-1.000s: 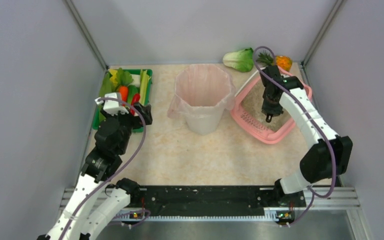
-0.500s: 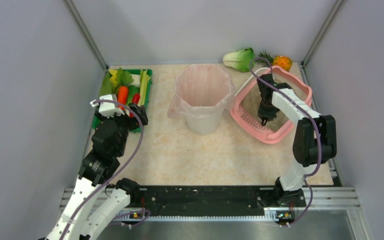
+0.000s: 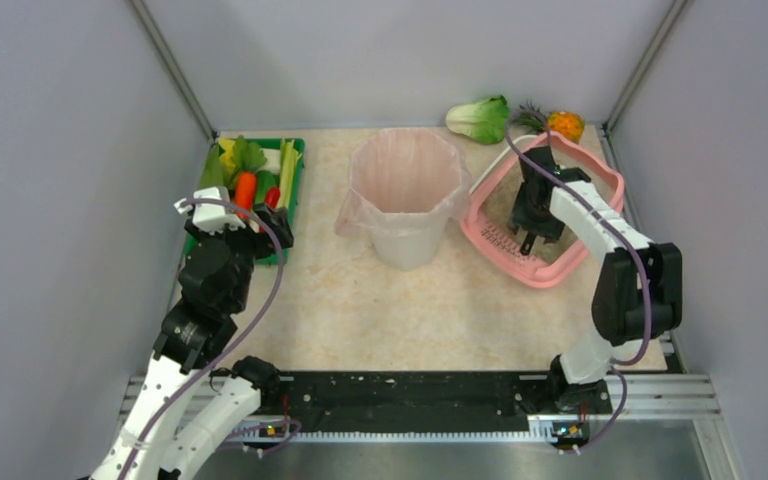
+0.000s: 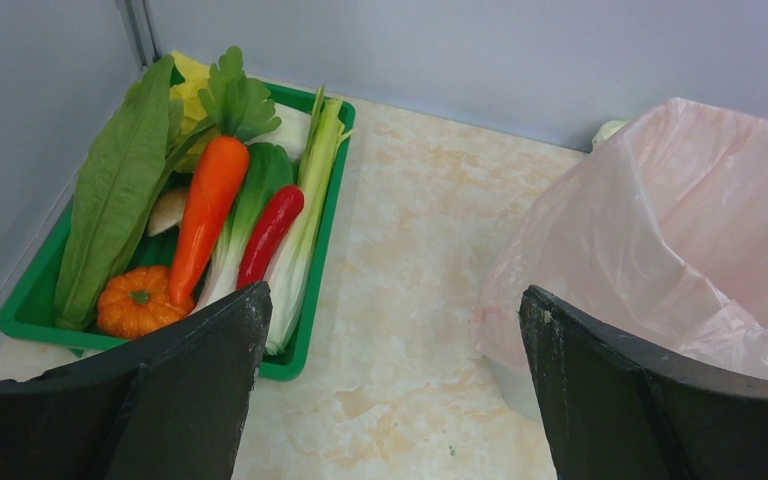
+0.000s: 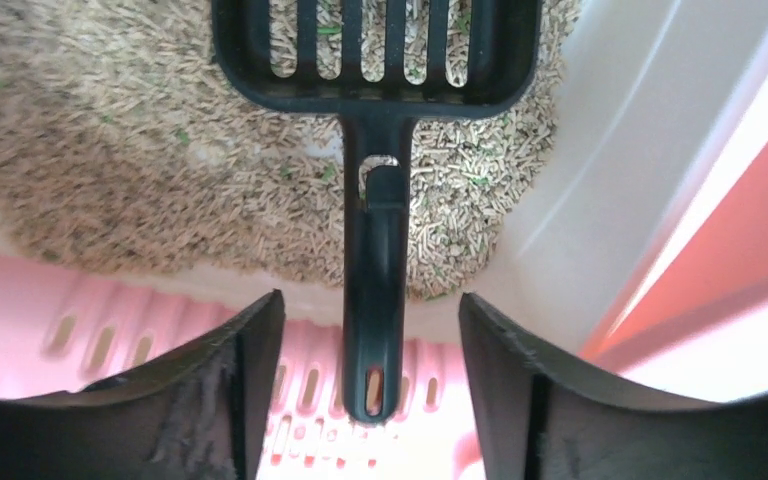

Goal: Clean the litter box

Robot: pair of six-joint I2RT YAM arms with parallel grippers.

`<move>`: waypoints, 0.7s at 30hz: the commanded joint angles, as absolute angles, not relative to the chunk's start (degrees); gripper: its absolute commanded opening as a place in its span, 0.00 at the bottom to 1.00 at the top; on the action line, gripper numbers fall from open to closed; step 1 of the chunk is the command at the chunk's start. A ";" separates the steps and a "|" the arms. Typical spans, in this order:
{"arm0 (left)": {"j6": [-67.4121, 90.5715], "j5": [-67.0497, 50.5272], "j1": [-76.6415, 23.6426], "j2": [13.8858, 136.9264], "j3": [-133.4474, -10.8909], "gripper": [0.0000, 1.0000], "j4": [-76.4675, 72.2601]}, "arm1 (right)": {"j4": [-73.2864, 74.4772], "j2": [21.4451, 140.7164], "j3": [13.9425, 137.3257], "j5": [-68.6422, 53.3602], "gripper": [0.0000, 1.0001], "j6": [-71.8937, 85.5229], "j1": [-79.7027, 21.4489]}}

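Note:
The pink litter box (image 3: 520,265) sits at the right of the table, holding beige granules (image 5: 160,150). A black slotted scoop (image 5: 375,290) lies in it, head on the granules and handle reaching over the slotted edge strip (image 5: 110,335). My right gripper (image 5: 370,296) is open, one finger on each side of the handle with a gap on both sides; from above the right gripper (image 3: 533,215) hangs over the box. My left gripper (image 4: 392,290) is open and holds nothing, and from above the left gripper (image 3: 250,215) is by the green tray.
A white bin with a pink liner (image 3: 405,200) stands mid-table, just left of the litter box. The green tray (image 4: 310,300) of toy vegetables lies far left. A bok choy (image 3: 478,118) and a small pineapple (image 3: 564,124) lie by the back wall.
My right gripper has opened and let go of the scoop handle, and its elbow has folded in toward the box. The left arm has shifted slightly left.

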State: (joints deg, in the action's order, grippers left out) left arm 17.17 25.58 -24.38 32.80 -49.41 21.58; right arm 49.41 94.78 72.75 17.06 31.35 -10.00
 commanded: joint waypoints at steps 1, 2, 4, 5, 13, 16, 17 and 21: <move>15.90 26.92 -24.48 33.55 -52.67 0.99 20.00 | 48.72 83.59 73.39 18.61 0.69 31.85 -9.49; 15.60 27.18 -24.52 33.64 -52.96 0.99 20.03 | 47.89 80.89 73.18 19.03 0.72 31.30 -9.49; 14.93 27.57 -24.52 33.90 -53.51 0.99 19.96 | 45.72 75.57 72.78 20.57 0.80 29.06 -9.49; 14.38 27.78 -24.52 34.10 -53.89 0.99 19.97 | 44.46 72.64 72.33 21.91 0.83 27.82 -9.49; 7.54 31.85 -24.52 34.99 -58.44 0.99 19.56 | 36.50 49.36 67.57 33.16 0.95 18.82 -9.49; 4.54 33.21 -24.52 35.67 -60.52 0.99 19.21 | 32.88 41.62 64.54 35.54 0.96 14.63 -9.54; 3.50 33.69 -24.52 35.82 -61.23 0.99 19.12 | 31.38 38.90 63.33 36.09 0.96 13.22 -9.50; 1.25 34.54 -24.52 36.13 -62.83 0.99 17.68 | 24.99 29.01 56.89 37.32 0.99 7.62 -9.59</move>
